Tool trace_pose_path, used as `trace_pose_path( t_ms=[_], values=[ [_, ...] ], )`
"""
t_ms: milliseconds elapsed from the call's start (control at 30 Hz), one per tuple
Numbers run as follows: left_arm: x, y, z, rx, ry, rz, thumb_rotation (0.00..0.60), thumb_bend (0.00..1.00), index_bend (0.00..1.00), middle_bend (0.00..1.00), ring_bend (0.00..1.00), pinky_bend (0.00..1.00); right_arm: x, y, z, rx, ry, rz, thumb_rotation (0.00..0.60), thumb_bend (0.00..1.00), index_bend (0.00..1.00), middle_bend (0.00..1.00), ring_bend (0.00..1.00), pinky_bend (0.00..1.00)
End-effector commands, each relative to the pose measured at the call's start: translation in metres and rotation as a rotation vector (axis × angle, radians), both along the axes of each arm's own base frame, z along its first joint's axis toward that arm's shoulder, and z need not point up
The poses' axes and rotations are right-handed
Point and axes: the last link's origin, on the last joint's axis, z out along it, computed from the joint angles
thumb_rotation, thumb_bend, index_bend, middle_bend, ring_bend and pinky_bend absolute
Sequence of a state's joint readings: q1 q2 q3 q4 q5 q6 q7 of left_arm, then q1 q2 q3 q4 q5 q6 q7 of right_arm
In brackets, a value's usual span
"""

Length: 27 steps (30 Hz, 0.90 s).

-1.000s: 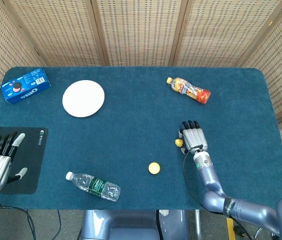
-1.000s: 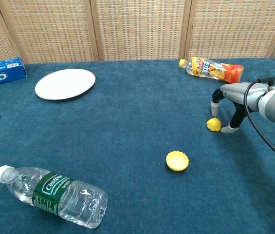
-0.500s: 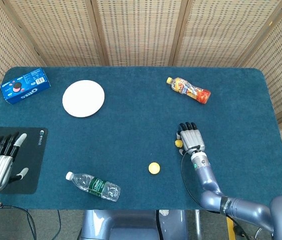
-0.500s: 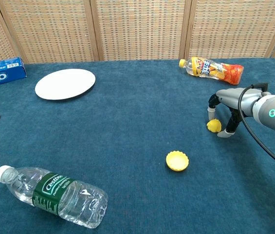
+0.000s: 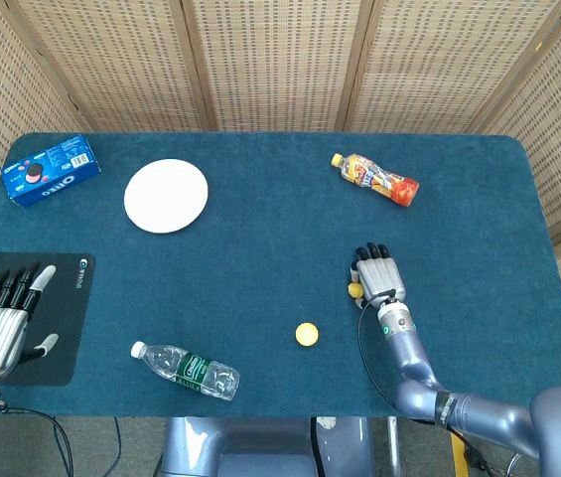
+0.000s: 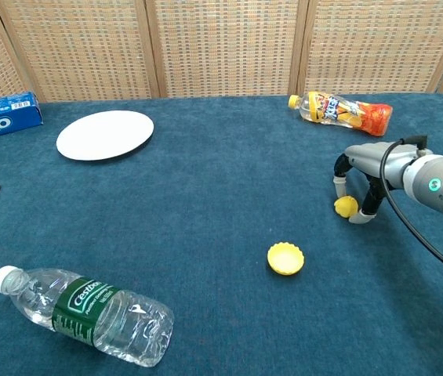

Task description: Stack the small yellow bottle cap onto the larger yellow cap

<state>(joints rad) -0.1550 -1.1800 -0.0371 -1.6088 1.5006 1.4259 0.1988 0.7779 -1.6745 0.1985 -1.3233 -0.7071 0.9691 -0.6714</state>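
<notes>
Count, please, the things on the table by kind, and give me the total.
Bottles: 2, a clear water bottle and an orange drink bottle, both lying down.
Yellow caps: 2, the small cap at the right hand and the larger cap.
Plates: 1, white.
Cookie boxes: 1, blue.
Black mats: 1.
Total: 7.
</notes>
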Motion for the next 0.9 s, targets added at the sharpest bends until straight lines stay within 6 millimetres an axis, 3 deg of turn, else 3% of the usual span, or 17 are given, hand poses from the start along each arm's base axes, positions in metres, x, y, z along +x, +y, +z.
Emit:
trace_pose_path(
  t_ms=[33, 433, 700, 900],
  values=[
    [0.0, 0.0, 0.0, -0.001, 0.002, 0.0, 0.6, 0.21, 0.0, 0.0, 0.0, 0.0, 0.002, 0.002, 0.001, -0.001, 0.001, 0.01, 0.6, 0.21, 0.53, 0.13, 0.0, 0.07],
    [-0.002, 0.001, 0.001, 0.001, 0.003, 0.009, 0.6, 0.22, 0.0, 0.0, 0.0, 0.0, 0.04, 0.031, 0.007, 0.004, -0.037, 0.112, 0.6, 0.21, 0.53, 0.13, 0.0, 0.07],
    [-0.003, 0.001, 0.002, 0.003, -0.001, 0.013, 0.6, 0.21, 0.0, 0.0, 0.0, 0.0, 0.078, 0.064, -0.002, 0.049, -0.06, 0.191, 0.6, 0.21, 0.53, 0.13, 0.0, 0.07],
    [-0.003, 0.001, 0.004, 0.007, -0.007, 0.014, 0.6, 0.21, 0.0, 0.0, 0.0, 0.0, 0.094, 0.081, -0.01, 0.078, -0.076, 0.215, 0.6, 0.21, 0.53, 0.13, 0.0, 0.07]
  ],
)
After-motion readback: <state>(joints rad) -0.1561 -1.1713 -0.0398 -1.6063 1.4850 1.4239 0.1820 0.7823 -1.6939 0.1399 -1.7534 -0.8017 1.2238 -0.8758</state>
